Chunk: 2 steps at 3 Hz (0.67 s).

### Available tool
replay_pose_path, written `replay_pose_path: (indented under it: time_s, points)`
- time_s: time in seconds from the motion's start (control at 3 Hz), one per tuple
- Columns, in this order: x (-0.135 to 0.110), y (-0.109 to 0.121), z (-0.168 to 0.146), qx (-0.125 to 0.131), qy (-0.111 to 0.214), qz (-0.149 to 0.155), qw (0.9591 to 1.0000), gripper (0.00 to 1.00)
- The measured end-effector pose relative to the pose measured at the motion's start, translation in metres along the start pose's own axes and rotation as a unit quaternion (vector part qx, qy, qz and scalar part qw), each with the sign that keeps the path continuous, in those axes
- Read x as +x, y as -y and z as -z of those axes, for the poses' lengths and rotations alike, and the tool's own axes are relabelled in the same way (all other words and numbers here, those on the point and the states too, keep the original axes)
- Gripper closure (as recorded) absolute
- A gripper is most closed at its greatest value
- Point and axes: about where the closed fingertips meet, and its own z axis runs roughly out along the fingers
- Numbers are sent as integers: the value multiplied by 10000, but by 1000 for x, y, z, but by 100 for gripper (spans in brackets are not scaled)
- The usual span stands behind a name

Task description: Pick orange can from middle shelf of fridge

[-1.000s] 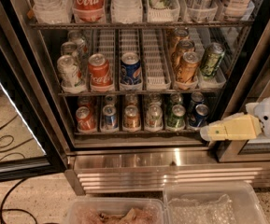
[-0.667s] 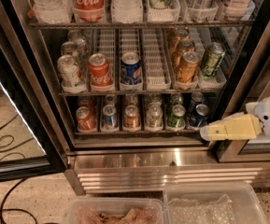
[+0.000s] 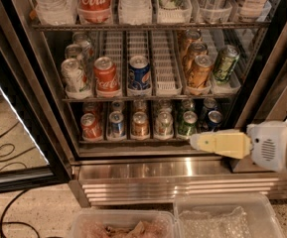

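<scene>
Fridge (image 3: 182, 170) open; green can (image 3: 225, 63) seemingly crowds orange can (image 3: 200, 72); jaws hang lower right.

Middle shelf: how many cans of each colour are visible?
Silver cans: 3
Red can: 1
Blue can: 1
Orange cans: 3
Green can: 1
Total: 9
Gripper: lower right of view, below the middle shelf.

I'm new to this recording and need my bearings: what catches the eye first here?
An open black-framed display fridge fills the view. On the middle wire shelf with white lane trays, a row of copper-orange metallic cans stands toward the right, with a red Coca-Cola can and a blue can further left. The cream-coloured gripper hangs low at right, below that shelf.
</scene>
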Motion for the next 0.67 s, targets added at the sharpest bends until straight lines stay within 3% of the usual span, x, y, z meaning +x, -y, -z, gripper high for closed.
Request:
replay_pose_path:
  time_s: [0.33,0.67]
  points:
    - [-6,-6,-10,59,296,-335,9990,0]
    - [-7,-5,-10,68,305,-332,9990,0]
